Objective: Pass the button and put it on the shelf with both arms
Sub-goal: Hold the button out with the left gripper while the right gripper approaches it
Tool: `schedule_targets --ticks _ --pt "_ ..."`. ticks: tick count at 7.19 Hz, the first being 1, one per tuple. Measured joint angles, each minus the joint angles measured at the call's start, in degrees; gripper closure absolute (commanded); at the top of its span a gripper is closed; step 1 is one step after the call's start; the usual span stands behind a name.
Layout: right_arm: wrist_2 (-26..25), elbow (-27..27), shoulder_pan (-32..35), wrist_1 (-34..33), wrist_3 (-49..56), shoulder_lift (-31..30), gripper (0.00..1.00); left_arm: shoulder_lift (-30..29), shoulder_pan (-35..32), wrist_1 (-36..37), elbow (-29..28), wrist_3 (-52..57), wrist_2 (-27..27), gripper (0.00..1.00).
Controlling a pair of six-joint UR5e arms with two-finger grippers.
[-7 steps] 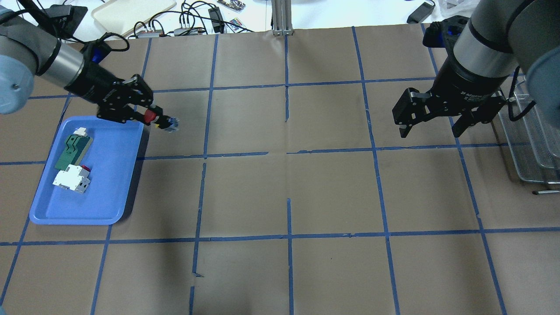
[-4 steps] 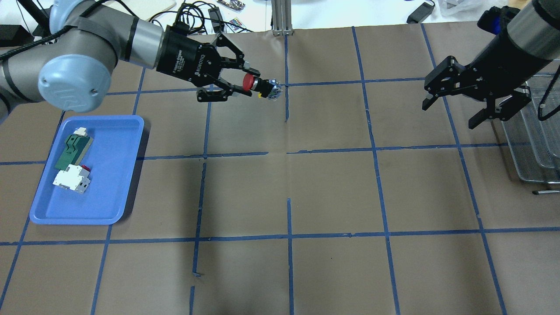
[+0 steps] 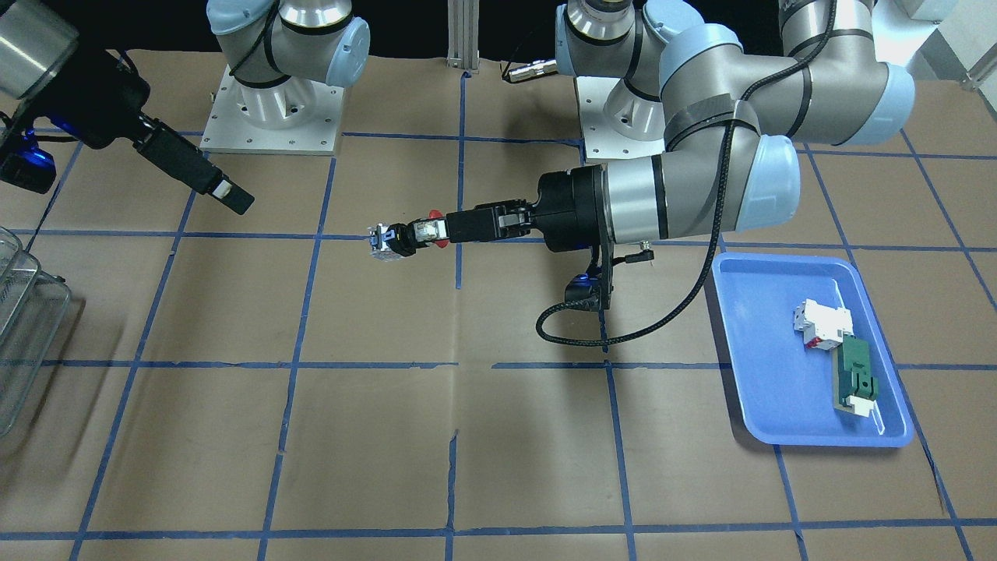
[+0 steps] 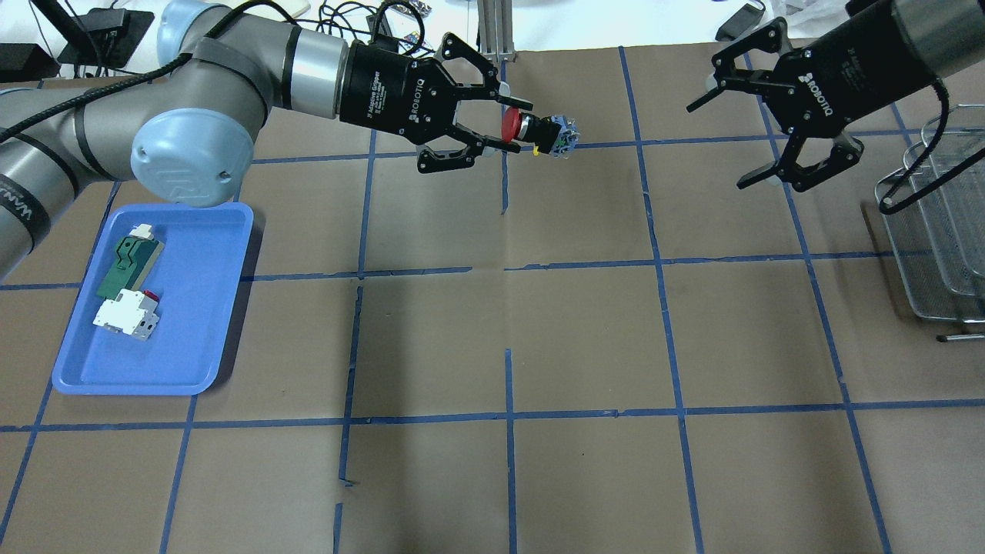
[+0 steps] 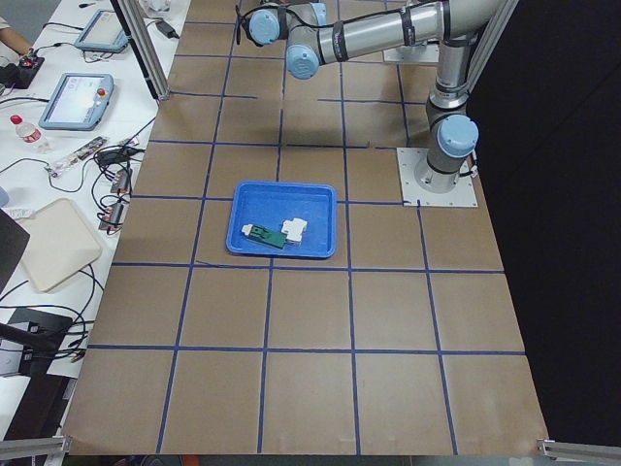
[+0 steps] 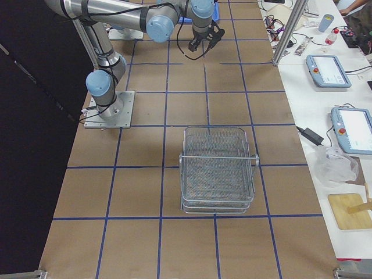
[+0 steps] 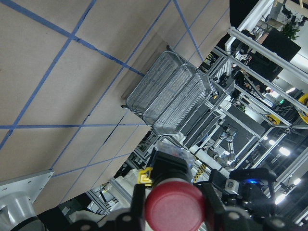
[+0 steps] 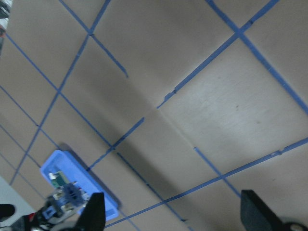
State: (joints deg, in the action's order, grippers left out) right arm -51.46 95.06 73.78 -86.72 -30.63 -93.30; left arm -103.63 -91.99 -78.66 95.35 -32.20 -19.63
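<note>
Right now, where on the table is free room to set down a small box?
Free: the wide table middle between the blue tray and the shelf, and the row nearest the robot. Crowded: the far strip, where the left gripper holds the button in the air facing the open right gripper; the tray holds a green part and a white block.

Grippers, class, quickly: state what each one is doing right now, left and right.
Left gripper: closed, holding the button by its red cap.
Right gripper: open, holding nothing.
</note>
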Motion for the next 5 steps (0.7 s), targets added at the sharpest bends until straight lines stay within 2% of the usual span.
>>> schedule_targets --ticks 2,5 --pt "5.92 -0.28 -0.02 -1.29 -10.64 0.97 0.00 -0.86 -2.36 0.90 -0.08 -2.67 3.80 1.00" --pt "10.28 0.27 0.11 -1.49 -26.80 3.61 0.00 -1.05 -4.74 1.98 -0.24 -3.16 7.81 1.00"
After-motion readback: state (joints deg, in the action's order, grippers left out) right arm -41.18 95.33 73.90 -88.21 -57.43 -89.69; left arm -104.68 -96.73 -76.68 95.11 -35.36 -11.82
